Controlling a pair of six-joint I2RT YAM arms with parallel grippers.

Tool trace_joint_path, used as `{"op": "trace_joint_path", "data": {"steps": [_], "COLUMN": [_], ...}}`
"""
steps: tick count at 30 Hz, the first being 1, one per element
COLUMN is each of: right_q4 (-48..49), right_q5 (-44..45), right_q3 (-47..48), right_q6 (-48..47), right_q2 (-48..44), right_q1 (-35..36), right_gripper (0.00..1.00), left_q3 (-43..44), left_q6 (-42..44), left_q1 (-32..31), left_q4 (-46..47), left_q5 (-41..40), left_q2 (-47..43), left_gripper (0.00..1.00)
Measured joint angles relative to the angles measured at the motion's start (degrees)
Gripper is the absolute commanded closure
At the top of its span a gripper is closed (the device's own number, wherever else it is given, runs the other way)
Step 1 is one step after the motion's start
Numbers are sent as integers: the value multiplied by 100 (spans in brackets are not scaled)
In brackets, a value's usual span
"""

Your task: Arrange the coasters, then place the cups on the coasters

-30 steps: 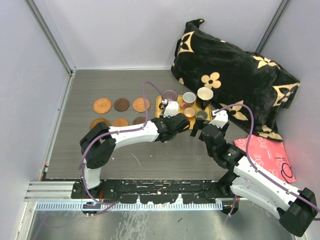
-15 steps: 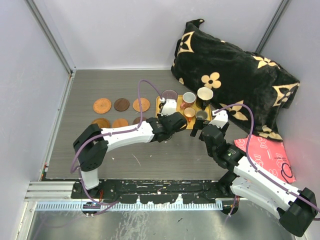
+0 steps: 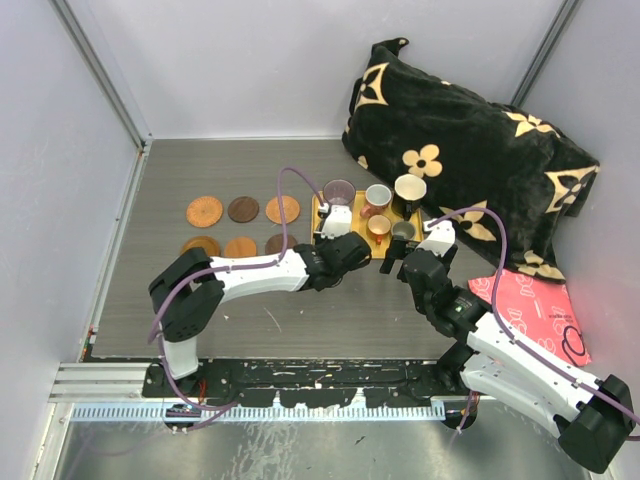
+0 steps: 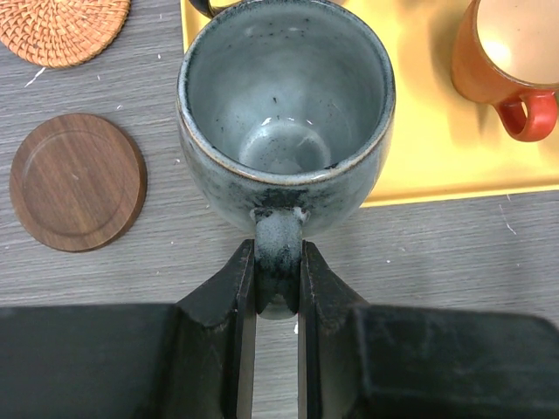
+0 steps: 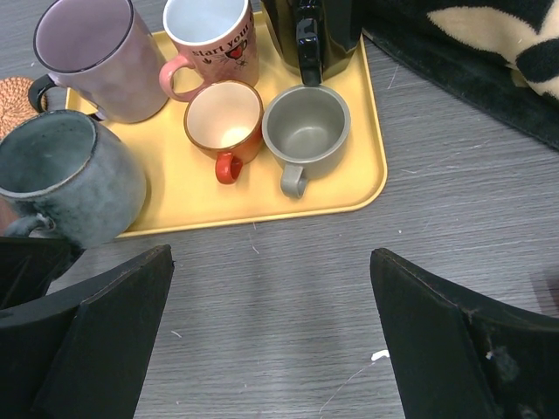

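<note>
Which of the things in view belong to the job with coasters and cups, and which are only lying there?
Belong to the job: six coasters; grey-green mug, held by its handle in the left hand; purple mug; pink cup; orange cup; grey cup; black cup.

Only lying about: yellow tray under the other cups; black flowered pillow; red packet.

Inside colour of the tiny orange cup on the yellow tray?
Cream; the tiny orange cup shows best in the right wrist view.

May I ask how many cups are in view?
6. On the yellow tray: purple mug, pink cup, black cup, orange cup, small grey cup. The left gripper holds the grey-green mug by its handle.
</note>
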Motion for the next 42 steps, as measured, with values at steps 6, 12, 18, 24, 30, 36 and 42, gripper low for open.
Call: {"op": "trace_joint_path", "data": {"steps": [6, 12, 18, 24, 30, 36, 42], "right_q4": [2, 4, 17, 48, 48, 48, 48], "right_q5": [-11, -35, -39, -42, -42, -42, -42], "right_q3": [0, 0, 0, -4, -7, -28, -37], "right_q6": [0, 0, 0, 0, 0, 0, 2], "right_q2": [11, 114, 114, 146, 144, 107, 87], "right_q1": [0, -4, -4, -4, -4, -4, -4], "right_gripper": [0, 0, 0, 0, 0, 0, 0], "left_q3": [-181, -214, -214, -214, -140, -35, 146], "left_q6": [24, 33, 31, 20, -2, -2, -24], "left_q1": [-2, -7, -7, -7, -4, 83, 380], "left_q4": [431, 710, 730, 704, 612, 470, 313], "left_q5": [-111, -181, -245, -245, -221, 13, 420], "left_q2": [85, 205, 251, 284, 330, 374, 374], "left_gripper": [100, 99, 79, 68, 66, 65, 67]}}
